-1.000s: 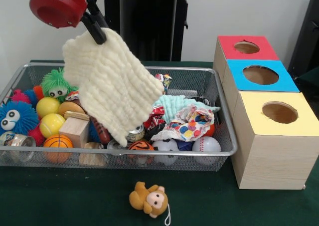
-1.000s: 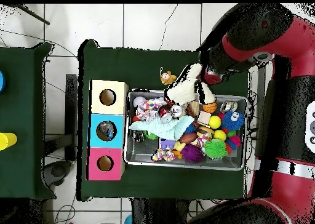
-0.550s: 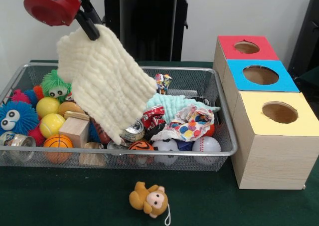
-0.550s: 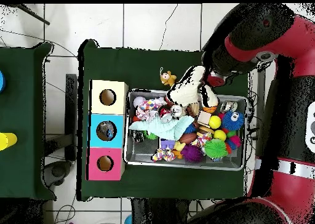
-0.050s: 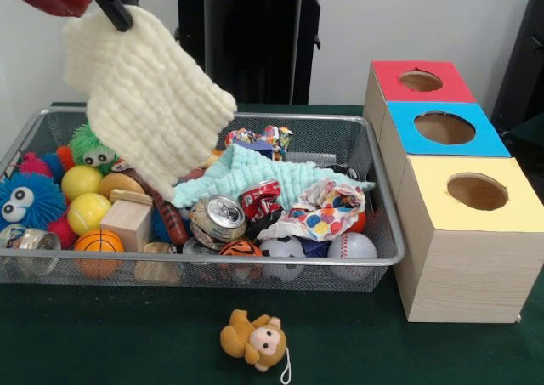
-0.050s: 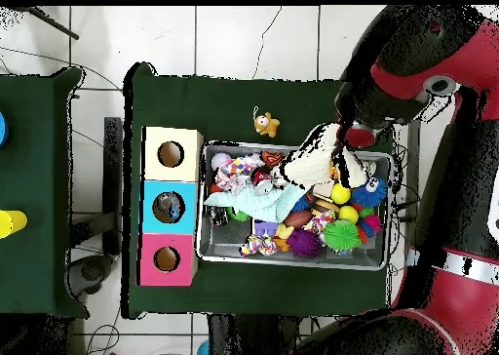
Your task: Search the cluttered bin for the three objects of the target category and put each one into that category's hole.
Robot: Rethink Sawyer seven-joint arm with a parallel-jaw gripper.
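My gripper is at the top left of the front view, shut on a corner of a cream waffle cloth that hangs above the wire bin. In the overhead view the cream cloth hangs under the gripper over the bin's upper right part. In the bin lie a mint cloth, a patterned cloth, cans, balls and fuzzy toys. The three-hole box stands at the right: red hole, blue hole, yellow hole.
A small monkey plush lies on the green table in front of the bin. A wooden block, a basketball and a baseball sit along the bin's near side. A black pedestal stands behind the bin.
The gripper has risen and moved left in the front view, pulling the cream cloth up and away. The mint cloth and a can beneath it are now uncovered.
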